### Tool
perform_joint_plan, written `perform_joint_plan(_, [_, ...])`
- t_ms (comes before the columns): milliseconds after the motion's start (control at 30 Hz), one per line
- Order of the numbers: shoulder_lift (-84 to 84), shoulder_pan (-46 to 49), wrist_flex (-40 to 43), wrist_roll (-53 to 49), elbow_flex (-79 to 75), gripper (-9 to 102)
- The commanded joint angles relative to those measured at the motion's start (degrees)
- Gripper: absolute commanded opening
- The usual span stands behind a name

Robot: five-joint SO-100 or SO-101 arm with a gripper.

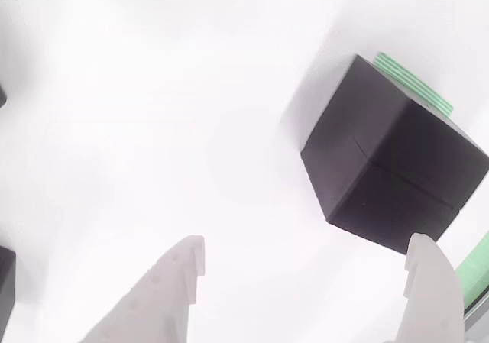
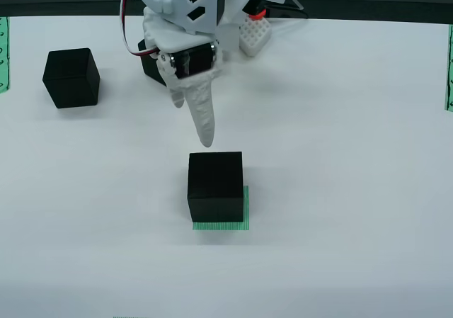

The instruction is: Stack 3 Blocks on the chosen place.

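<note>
On the green striped patch (image 2: 245, 206), near the middle of the white table (image 2: 340, 134) in the overhead view, sits one black cube (image 2: 215, 186), the patch's right and near edges showing. Bare table lies open on all sides of it. A second cube (image 2: 71, 77) stands well apart at far left. Just beyond the placed cube, the gripper (image 2: 205, 135) points down, empty, its white fingers (image 1: 172, 289) spread wide in the wrist view.
</note>
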Motion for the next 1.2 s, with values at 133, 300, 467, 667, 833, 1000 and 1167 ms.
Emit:
perform_joint_plan(133, [5.2,7.6,0.5,-21.0,3.5,31])
perform_joint_plan(300, [7.1,11.3,0.5,-31.7,5.8,31])
perform_joint_plan(467, [7.9,12.7,0.5,-29.3,6.0,31])
perform_joint_plan(667, [8.3,10.3,0.5,-7.1,3.1,31])
perform_joint_plan(833, [8.3,8.9,0.5,11.5,4.4,31])
perform_joint_plan(1000, [8.8,7.0,0.5,18.4,9.0,31])
perform_joint_plan(1167, [10.2,6.6,0.5,15.2,8.2,31])
